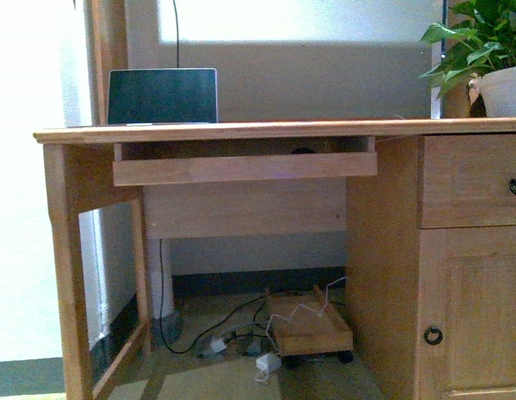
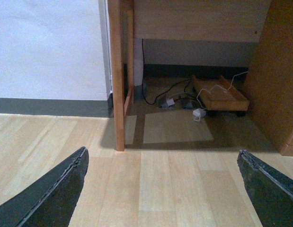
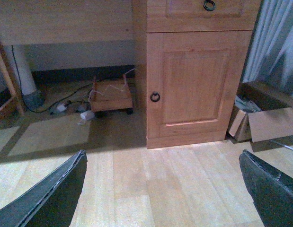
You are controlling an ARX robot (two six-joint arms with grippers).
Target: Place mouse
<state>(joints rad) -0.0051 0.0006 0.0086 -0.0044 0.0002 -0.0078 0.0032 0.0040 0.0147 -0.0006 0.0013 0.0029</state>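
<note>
Front view: a wooden desk with a pull-out tray under its worktop. A small dark domed shape, apparently the mouse, shows just above the tray's front rail, mostly hidden by it. A laptop stands at the worktop's left, and a potted plant at its right.

Left wrist view: the left gripper hangs over the wood floor with its fingers spread wide, and it holds nothing.

Right wrist view: the right gripper is likewise spread wide and empty. It faces the desk's cabinet door.
</note>
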